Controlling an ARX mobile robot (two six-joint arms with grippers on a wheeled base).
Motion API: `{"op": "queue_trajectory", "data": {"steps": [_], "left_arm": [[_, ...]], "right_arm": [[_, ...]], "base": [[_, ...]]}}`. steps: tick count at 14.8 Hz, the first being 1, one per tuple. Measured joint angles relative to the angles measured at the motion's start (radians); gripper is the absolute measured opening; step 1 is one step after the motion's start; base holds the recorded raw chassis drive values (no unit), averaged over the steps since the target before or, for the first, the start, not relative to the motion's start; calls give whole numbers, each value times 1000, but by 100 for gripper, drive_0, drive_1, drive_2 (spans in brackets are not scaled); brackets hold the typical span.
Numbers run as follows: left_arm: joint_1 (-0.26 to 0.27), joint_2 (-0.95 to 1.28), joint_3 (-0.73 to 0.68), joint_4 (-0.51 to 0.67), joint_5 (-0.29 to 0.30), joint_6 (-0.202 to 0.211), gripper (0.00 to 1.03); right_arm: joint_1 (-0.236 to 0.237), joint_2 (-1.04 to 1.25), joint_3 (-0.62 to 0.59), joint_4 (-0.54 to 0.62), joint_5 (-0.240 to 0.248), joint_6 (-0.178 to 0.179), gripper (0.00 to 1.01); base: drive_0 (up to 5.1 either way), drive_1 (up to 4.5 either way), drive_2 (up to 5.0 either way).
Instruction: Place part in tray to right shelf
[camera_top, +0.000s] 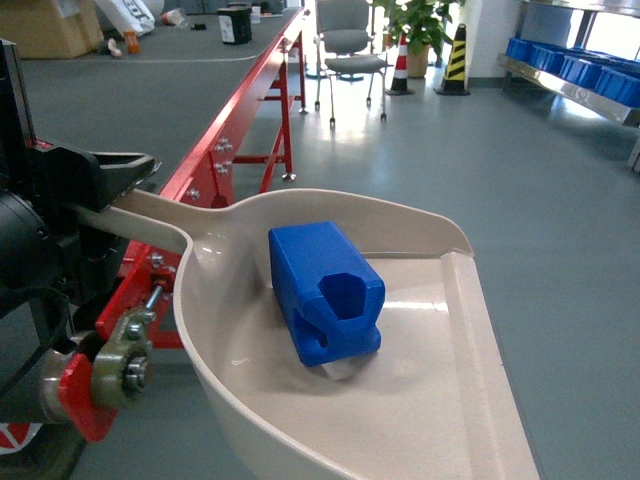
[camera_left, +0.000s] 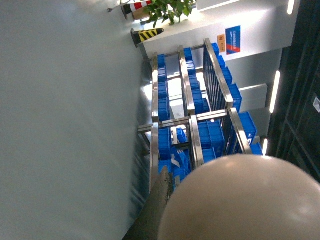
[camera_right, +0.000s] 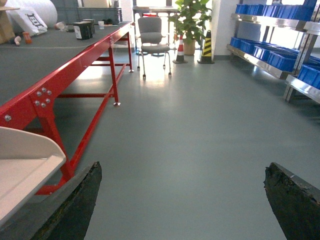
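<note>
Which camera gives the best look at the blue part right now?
The head view: the part lies fully visible in the tray, octagonal hole facing the camera. The left wrist view shows mostly the floor and a rack of blue bins, with the tray's rounded underside at the lower right; the right wrist view shows just a tray corner, no part.

I see the part (camera_top: 325, 290), a bright blue boxy block with chamfered corners, lying on its side inside the tray (camera_top: 470, 400), its octagonal hole and notched end facing me. The tray is a cream-white scoop with a curved raised rim, its handle running left. The right shelf (camera_right: 260, 60), a steel rack, stands well apart along the far right wall.
</note>
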Motion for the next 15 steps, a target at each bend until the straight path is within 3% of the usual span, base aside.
{"op": "queue_trajectory", "data": {"steps": [15], "left_arm": [[1, 0, 0, 6, -4, -1, 12]], "right_arm": [[0, 2, 0, 0, 0, 0, 98]], "base": [[511, -235, -235]]}}
